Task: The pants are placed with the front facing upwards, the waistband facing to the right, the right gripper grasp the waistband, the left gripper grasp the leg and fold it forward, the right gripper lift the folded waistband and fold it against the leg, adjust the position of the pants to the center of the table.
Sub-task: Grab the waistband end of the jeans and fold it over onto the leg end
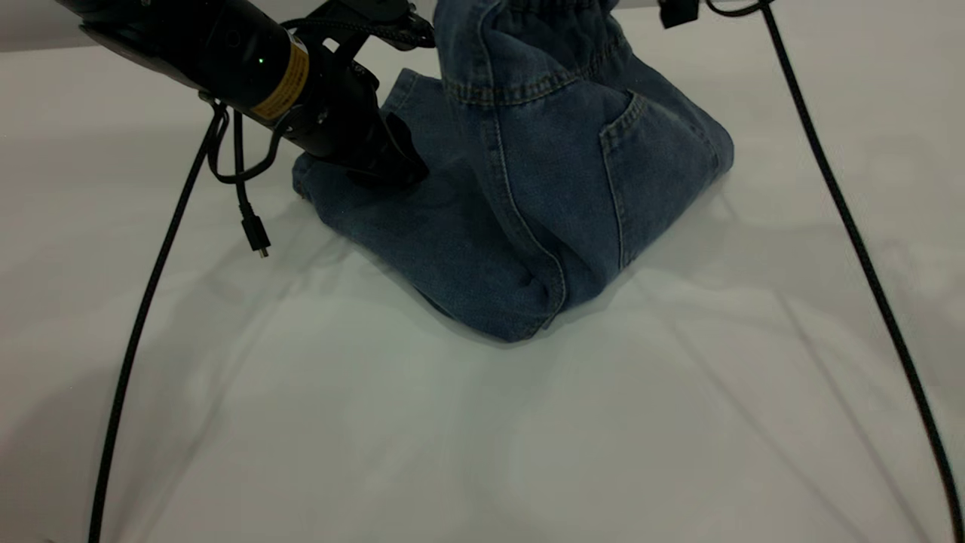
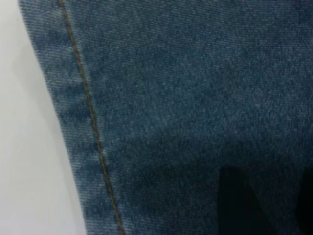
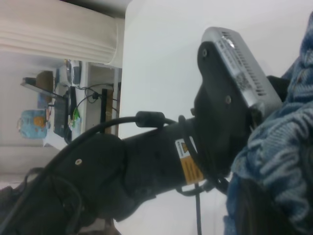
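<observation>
The blue denim pants lie folded on the white table, back pocket showing. Their gathered waistband is pulled up past the top edge of the exterior view. My right gripper is shut on the ruffled waistband; one dark finger shows beside the cloth, and the gripper itself is above the exterior view. My left gripper presses down on the leg near its hem. In the left wrist view its fingers stand apart on flat denim, so the gripper is open.
Black cables hang down at both sides, and a loose plug dangles by the left arm. The tabletop shows faint shadows in front of the pants. Shelves and clutter lie beyond the table edge.
</observation>
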{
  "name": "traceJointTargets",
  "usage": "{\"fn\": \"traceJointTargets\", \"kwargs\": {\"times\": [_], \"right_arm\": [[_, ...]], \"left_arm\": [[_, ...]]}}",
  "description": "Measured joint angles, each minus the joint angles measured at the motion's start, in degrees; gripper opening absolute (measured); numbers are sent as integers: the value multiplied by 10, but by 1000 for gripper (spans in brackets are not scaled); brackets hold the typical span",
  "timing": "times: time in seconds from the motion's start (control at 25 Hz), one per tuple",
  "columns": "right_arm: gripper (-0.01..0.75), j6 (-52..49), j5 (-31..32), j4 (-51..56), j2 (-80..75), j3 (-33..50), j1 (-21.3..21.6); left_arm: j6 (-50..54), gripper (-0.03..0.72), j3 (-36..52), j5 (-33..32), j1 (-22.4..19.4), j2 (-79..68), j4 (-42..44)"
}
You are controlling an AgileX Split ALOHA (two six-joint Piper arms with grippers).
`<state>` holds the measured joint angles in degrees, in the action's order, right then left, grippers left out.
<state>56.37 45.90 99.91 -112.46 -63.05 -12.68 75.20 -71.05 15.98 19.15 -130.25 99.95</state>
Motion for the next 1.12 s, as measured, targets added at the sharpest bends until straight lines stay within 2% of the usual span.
{"fn": "traceJointTargets", "kwargs": {"times": [0.32,0.72,1.12], "right_arm": [[51,0,-13,1,-2,-18,-5],[51,1,-29,1,-2,-18,-5],[51,9,-42,1,-16,-20,-12]], "left_arm": [[0,305,0,-10,0,15,0],[2,305,1,-65,-2,87,0],[1,305,1,-206,-2,228,-2]]}}
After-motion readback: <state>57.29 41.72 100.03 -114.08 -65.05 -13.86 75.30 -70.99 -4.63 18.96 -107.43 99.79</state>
